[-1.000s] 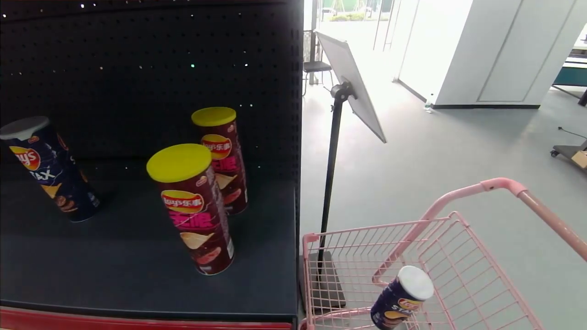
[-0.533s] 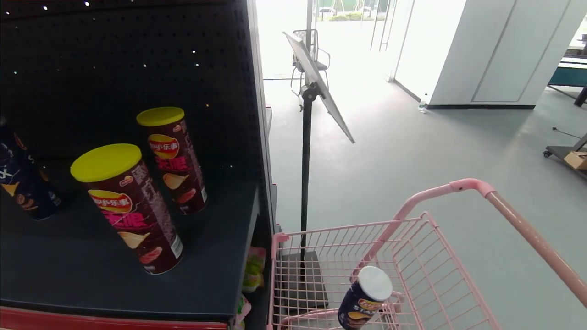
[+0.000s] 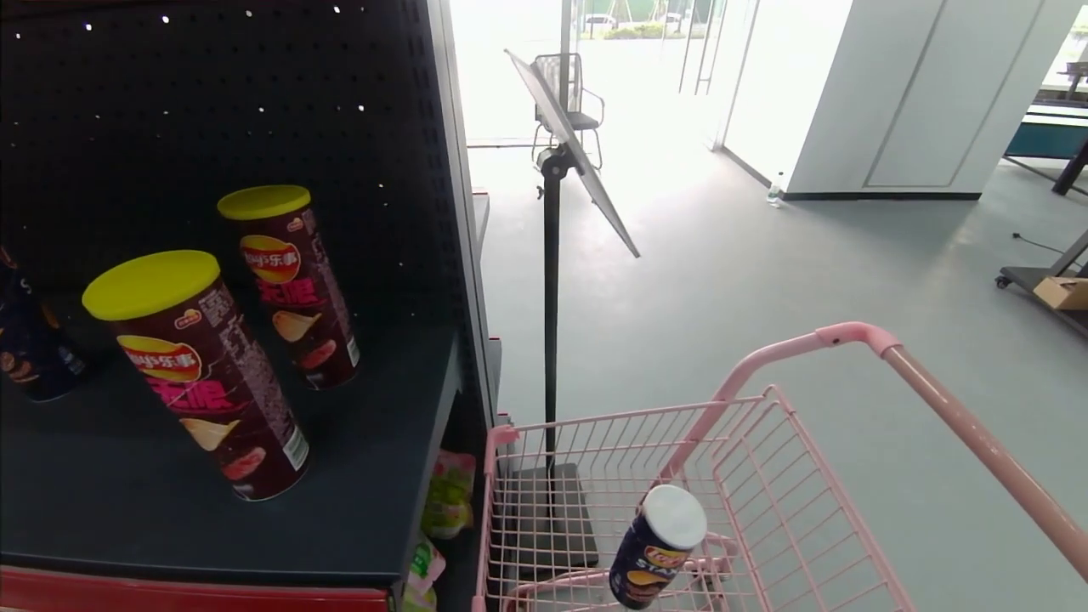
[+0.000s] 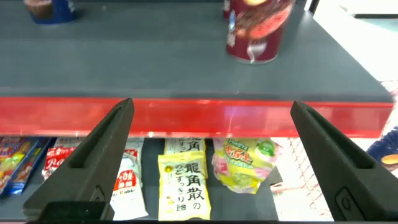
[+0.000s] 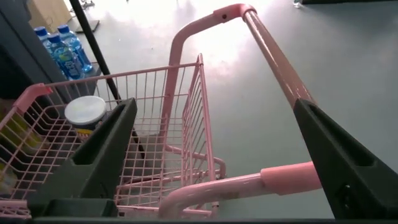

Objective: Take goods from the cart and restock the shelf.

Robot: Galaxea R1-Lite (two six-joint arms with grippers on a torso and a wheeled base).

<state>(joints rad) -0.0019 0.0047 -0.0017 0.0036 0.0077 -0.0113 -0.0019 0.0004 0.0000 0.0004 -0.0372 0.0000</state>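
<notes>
We count two maroon cans with yellow lids on the shelf board (image 3: 374, 476): the front can (image 3: 200, 382) near the front edge, and the back can (image 3: 293, 289) closer to the rear panel. We count also two dark blue cans: the shelf can (image 3: 30, 361) at the left edge of the board, and the cart can (image 3: 656, 544), with a white lid, inside the pink cart (image 3: 850, 336). There is one cart and one sign stand (image 3: 551, 323). Under the board we see at least five snack bags (image 4: 183, 186); the exact number we cannot tell. Near the stand, at least two blue water bottles (image 5: 73, 50) are on a low shelf board.
</notes>
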